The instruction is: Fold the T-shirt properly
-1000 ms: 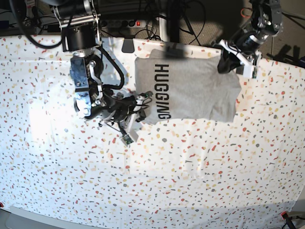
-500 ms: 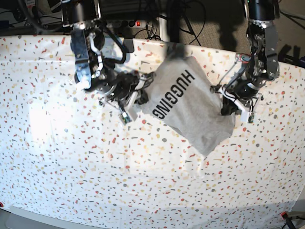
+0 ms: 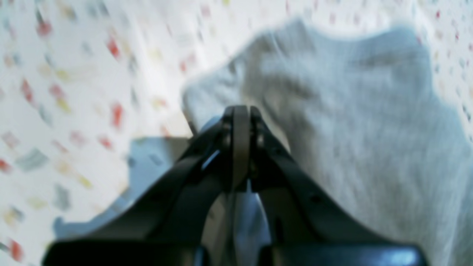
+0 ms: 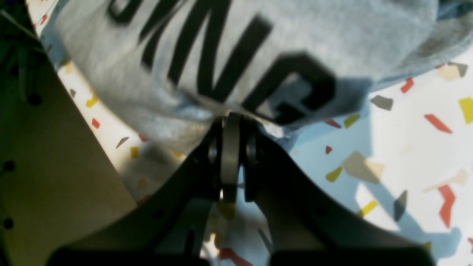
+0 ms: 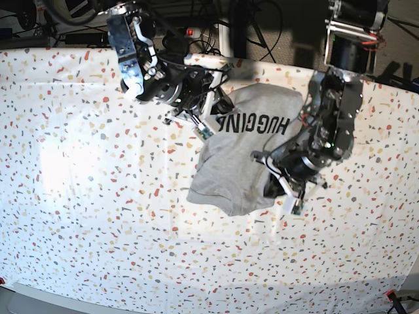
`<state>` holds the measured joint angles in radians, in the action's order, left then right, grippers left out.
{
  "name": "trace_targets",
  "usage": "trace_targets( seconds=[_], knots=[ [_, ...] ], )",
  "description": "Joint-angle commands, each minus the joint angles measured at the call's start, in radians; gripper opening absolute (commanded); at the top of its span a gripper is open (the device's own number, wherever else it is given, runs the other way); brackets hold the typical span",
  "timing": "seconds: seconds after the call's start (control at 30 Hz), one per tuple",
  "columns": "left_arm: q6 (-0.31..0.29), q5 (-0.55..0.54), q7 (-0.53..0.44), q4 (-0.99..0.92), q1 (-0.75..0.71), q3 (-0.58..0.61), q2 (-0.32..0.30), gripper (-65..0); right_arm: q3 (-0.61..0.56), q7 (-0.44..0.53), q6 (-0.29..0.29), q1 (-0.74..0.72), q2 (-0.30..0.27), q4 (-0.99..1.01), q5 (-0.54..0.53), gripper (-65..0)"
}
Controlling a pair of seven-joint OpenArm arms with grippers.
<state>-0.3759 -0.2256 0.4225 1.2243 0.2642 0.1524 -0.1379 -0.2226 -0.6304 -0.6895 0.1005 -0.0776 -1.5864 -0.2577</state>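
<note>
Covering the table [image 5: 98, 222] is a white cloth flecked with coloured chips; dark cables and a power strip [image 5: 177, 31] crowd the upper edge of the base view. The T-shirt [image 5: 245, 163] lies bunched right of centre, grey, creased, its "HUGGING" lettering upside down. Right gripper [image 5: 219, 104] is clenched on its upper left edge; left gripper [image 5: 275, 190] is clenched on its lower right edge.

1. Wide bare tablecloth [image 5: 98, 216] on base view's left and along the near edge: free passage
2. T-shirt [image 5: 242, 163] bunched mid-table betw both arms, blocks the centre
3. Right gripper [image 5: 213, 121] and left gripper [image 5: 275, 186] crowd the shirt's two ends
4. Cables [image 5: 196, 19] clutter the far edge
</note>
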Motion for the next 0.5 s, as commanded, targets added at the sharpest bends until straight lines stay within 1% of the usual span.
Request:
trace_targets(
  seconds=[0.0,0.1,0.17,0.23,0.27,0.3,0.33,0.4,0.47],
  knots=[
    [-0.005,-0.010,0.001,0.031,0.033,-0.002,-0.009,-65.0,0.013,0.021,-0.009,-0.010,0.003,-0.047,-0.014,-65.0],
    [-0.005,-0.011,0.087,0.105,0.034,-0.002,-0.027,-65.0,0.083,-0.003,-0.009,0.017,0.003,-0.147,-0.015,-65.0],
    [-0.005,-0.015,0.114,0.173,0.012,-0.002,-0.053,-65.0,0.160,-0.007,-0.009,0.046,0.003,-0.219,-0.015,-65.0],
    [-0.001,-0.074,0.132,0.249,-0.027,-0.003,-0.099,-65.0,0.247,-0.010,-0.009,0.083,0.003,-0.284,-0.016,-65.0],
    [0.015,-0.118,0.139,0.288,-0.051,-0.003,-0.125,-65.0,0.292,-0.016,-0.009,0.102,0.003,-0.312,-0.020,-65.0],
    [0.039,-0.156,0.140,0.327,-0.079,-0.003,-0.151,-65.0,0.338,-0.032,-0.009,0.121,0.003,-0.336,-0.044,-65.0],
    [0.063,-0.169,0.150,0.366,-0.109,-0.005,-0.173,-65.0,0.386,-0.058,-0.009,0.140,0.003,-0.359,-0.084,-65.0],
    [0.074,-0.169,0.190,0.441,-0.181,-0.027,-0.199,-65.0,0.483,-0.127,-0.009,0.181,0.003,-0.400,-0.186,-65.0],
    [0.074,-0.169,0.207,0.513,-0.264,-0.061,-0.216,-65.0,0.575,-0.209,-0.009,0.224,0.003,-0.439,-0.283,-65.0]
  ],
)
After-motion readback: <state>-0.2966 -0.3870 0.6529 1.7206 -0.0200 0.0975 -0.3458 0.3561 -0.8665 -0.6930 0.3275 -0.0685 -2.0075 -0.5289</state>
